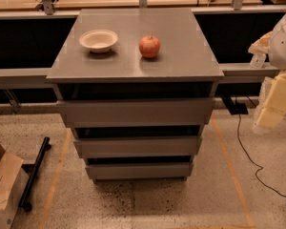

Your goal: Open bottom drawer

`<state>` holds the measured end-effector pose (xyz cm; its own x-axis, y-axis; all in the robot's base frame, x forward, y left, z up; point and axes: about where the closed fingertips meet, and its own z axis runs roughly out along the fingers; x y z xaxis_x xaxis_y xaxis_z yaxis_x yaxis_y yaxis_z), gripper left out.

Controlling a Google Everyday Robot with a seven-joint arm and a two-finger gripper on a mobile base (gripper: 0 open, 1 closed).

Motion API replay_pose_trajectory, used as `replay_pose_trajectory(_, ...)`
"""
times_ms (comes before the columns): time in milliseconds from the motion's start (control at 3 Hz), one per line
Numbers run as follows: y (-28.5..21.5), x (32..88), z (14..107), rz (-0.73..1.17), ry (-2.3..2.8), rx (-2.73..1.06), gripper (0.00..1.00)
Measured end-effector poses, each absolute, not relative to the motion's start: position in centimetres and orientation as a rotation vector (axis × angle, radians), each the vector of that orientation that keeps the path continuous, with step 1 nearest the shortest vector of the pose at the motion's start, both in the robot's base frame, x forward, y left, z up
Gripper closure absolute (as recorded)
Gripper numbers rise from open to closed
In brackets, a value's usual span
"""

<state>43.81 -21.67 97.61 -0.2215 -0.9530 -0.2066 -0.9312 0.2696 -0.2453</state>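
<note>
The grey cabinet stands in the middle of the camera view with three flat, handleless drawer fronts stacked one under the other. The bottom drawer is the lowest and narrowest front, close to the floor, and stands out a little like the two above it. My gripper hangs at the right edge of the view, on the white arm. It is to the right of the cabinet, higher than the cabinet top, and well apart from the bottom drawer. It touches nothing.
A white bowl and a red apple sit on the cabinet top. A cardboard box and a black pole lie on the floor at left. A black cable runs over the floor at right.
</note>
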Motion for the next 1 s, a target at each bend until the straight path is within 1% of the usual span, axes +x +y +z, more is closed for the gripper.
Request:
replay_pose_trajectory(333, -21.6, 43.8, 97.6, -0.099, 2.227, -1.723, 0.00)
replay_pose_trajectory(1000, -20.1, 43.8, 92.0, 0.101, 2.108, -1.807, 0.00)
